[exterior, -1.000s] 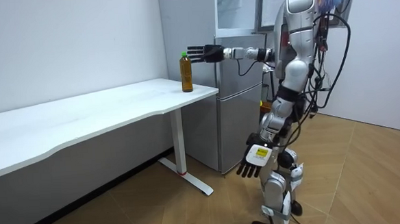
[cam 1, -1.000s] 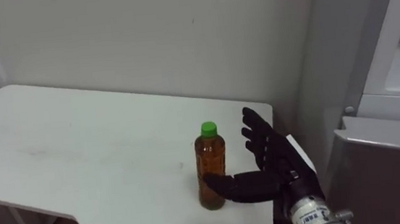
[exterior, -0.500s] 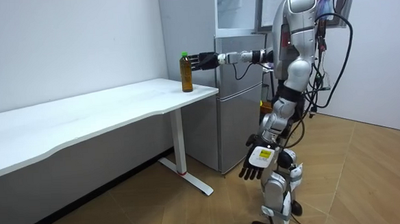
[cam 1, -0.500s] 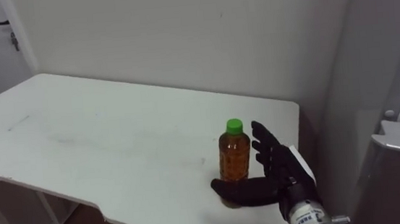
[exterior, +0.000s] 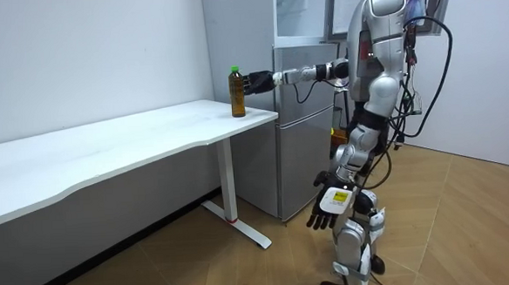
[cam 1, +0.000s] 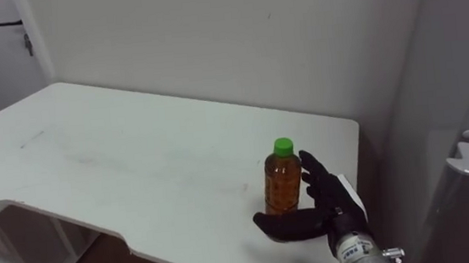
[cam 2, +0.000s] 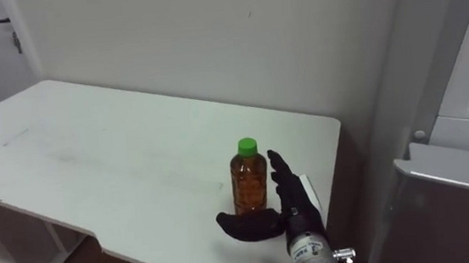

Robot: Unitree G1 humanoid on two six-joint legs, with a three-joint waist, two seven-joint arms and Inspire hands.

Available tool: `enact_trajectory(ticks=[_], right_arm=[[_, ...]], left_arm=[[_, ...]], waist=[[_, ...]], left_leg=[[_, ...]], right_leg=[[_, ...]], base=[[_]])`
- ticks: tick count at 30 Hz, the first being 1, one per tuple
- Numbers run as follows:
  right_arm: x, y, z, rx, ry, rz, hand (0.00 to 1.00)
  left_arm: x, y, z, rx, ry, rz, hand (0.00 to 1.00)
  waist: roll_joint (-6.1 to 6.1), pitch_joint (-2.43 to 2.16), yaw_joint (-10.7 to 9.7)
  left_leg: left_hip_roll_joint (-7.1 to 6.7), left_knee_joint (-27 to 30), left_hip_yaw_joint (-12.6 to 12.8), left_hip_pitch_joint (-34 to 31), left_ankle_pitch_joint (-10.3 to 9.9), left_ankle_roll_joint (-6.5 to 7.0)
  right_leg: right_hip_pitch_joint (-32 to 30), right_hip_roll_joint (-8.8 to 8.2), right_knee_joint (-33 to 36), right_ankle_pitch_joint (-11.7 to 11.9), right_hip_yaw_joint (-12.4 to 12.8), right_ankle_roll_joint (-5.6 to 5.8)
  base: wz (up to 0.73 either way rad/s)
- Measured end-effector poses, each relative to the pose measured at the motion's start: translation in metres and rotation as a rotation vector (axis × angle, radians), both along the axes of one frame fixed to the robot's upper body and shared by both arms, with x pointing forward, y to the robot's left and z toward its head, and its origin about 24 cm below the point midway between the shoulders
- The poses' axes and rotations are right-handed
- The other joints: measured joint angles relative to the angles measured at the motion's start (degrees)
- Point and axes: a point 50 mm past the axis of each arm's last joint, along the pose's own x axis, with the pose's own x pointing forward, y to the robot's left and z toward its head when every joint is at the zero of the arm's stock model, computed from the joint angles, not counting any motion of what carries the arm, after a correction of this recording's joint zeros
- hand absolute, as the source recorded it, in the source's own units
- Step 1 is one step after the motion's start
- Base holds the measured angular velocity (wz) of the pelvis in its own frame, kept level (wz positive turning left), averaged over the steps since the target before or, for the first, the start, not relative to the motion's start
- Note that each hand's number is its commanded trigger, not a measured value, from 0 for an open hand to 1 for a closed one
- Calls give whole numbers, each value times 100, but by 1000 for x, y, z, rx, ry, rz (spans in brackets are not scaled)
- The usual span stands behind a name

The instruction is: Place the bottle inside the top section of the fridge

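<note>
A: Entry one. Where is the bottle?

B: The clear plastic bottle (cam 1: pixel 283 178) of amber liquid, green screw cap on, stands upright on the white rectangular surface (cam 1: pixel 135 161). It sits lower centre-right in the eye views, near the front edge and close to the surface's right end.

A: Right hand?

B: The black right hand (cam 1: pixel 333 210) comes in from the lower right of the frame. Its fingers (cam 1: pixel 313 176) are straight and slightly spread, standing just to the right of the bottle. The thumb (cam 1: pixel 281 224) stretches out low across the front of the bottle's base. The hand brackets the bottle without curling round it. I cannot tell whether the fingers touch the plastic.

A: Left hand?

B: In the room view the left hand (exterior: pixel 331 204) hangs low beside the thigh, lower centre-right of the frame. Its fingers are loosely spread and it holds nothing.

A: Stance and surroundings?

B: The robot stands upright at the end of the surface, just in front of the tall grey fridge (exterior: pixel 302 131). Its right arm reaches out level to the bottle, which shows at upper centre of the room view. The fridge stands against the wall, just beside the surface's end. Its upper compartment looks open, with a pale interior at the top of the frame.
</note>
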Motion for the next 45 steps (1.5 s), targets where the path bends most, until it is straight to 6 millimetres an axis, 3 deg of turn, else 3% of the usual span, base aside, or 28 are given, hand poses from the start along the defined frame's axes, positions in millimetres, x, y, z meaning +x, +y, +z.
enact_trajectory(ticks=[6,14,18,32,45], right_arm=[[6,-2,0,-10,12,-14,0],[7,-5,-5,89,59,-69,0],[7,-8,-9,125,84,-102,0],[13,-30,0,182,67,-229,0],[17,-40,-8,193,117,-289,0]], left_arm=[[3,-2,0,-10,-1,-1,0],[4,-2,1,-13,-10,1,0],[5,-2,3,-8,-28,2,0],[2,0,5,-6,-37,43,0],[4,0,7,-9,-54,41,0]], waist=[[-13,-8,161],[-19,-5,188],[-49,-5,188],[-99,-20,260],[-126,-12,274]], left_leg=[[-4,6,-23,4,1,1],[-27,7,-133,-57,14,14],[-80,20,-173,-170,36,40],[-125,75,-234,-367,59,63],[-139,184,-309,-542,70,60]], right_leg=[[17,-6,1,0,-25,0],[18,-36,6,-1,-289,2],[-44,-95,10,-34,-412,56],[-189,-123,18,-36,-424,58],[-276,-130,26,-36,-536,58]], base=[[3],[8],[10],[2],[3]])
